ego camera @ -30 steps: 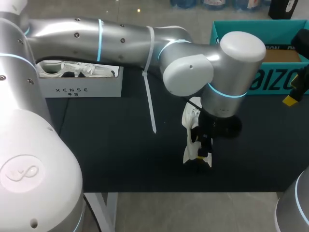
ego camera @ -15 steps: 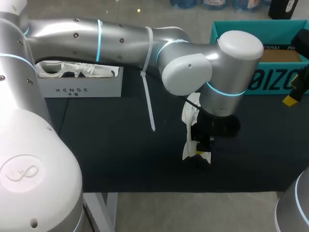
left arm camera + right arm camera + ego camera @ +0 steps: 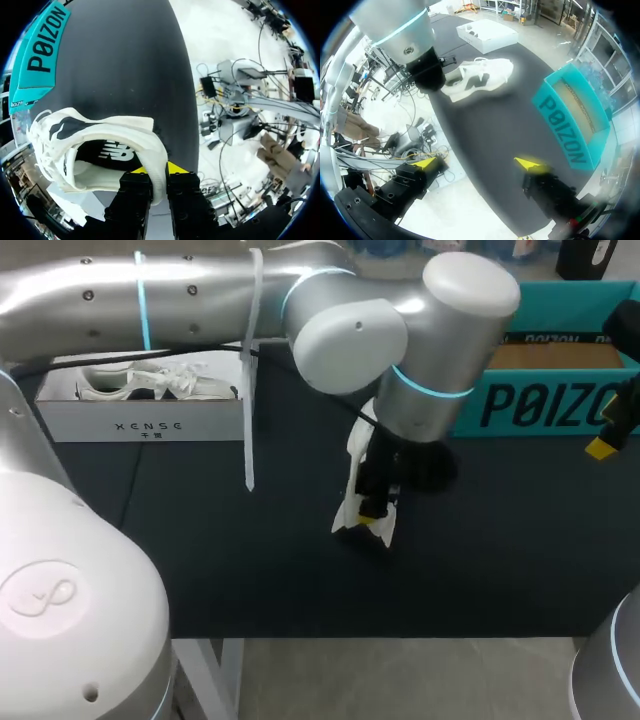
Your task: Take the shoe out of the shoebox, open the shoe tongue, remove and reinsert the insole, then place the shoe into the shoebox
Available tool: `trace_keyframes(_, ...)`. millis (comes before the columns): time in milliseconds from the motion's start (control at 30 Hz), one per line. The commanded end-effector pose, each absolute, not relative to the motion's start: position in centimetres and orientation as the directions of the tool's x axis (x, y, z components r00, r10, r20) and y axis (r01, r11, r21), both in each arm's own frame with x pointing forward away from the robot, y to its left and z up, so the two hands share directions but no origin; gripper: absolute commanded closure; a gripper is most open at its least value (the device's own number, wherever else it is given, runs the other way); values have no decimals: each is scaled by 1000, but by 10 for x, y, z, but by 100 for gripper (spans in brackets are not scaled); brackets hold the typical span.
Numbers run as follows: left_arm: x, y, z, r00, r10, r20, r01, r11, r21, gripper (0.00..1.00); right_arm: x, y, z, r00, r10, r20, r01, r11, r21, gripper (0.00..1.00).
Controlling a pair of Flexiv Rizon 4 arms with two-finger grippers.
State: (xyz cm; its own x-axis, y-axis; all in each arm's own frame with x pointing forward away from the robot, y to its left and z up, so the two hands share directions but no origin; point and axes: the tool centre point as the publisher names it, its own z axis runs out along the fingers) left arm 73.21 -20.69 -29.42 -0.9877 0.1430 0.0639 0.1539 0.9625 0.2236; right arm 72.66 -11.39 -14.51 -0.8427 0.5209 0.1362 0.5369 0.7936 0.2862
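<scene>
Your left arm (image 3: 200, 300) stretched across the desk (image 3: 200, 560), wrist pointing down, left gripper (image 3: 378, 522) clamped on the shoe (image 3: 100, 130) at its heel collar, mid-desk, your right gripper (image 3: 479, 163) spread wide by the right edge.

Bold dark lettering runs along the side of the teal shoebox (image 3: 545, 405). Small grey print marks the front of the white box (image 3: 140, 425). A white logo sits on the insole (image 3: 100, 150) of the shoe (image 3: 125, 125).

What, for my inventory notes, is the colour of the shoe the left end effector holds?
The shoe is white with black markings; left wrist view shows it best.
</scene>
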Motion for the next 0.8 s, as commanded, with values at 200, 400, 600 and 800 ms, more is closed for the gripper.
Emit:
trace_keyframes(200, 760, -92, -252, -987, 135, 88, 154, 947, 283, 100, 729, -114, -145, -843, 520, 139, 537, 795, 283, 0)
trace_keyframes(400, 760, -92, -252, -987, 135, 88, 154, 947, 283, 100, 729, -114, -145, -843, 520, 139, 537, 795, 283, 0)
trace_keyframes(600, 760, -92, -252, -987, 135, 88, 154, 947, 283, 100, 729, -114, -145, -843, 520, 139, 537, 795, 283, 0)
trace_keyframes(800, 760, -92, -252, -987, 135, 88, 154, 947, 283, 100, 729, -114, -145, -843, 520, 139, 537, 795, 283, 0)
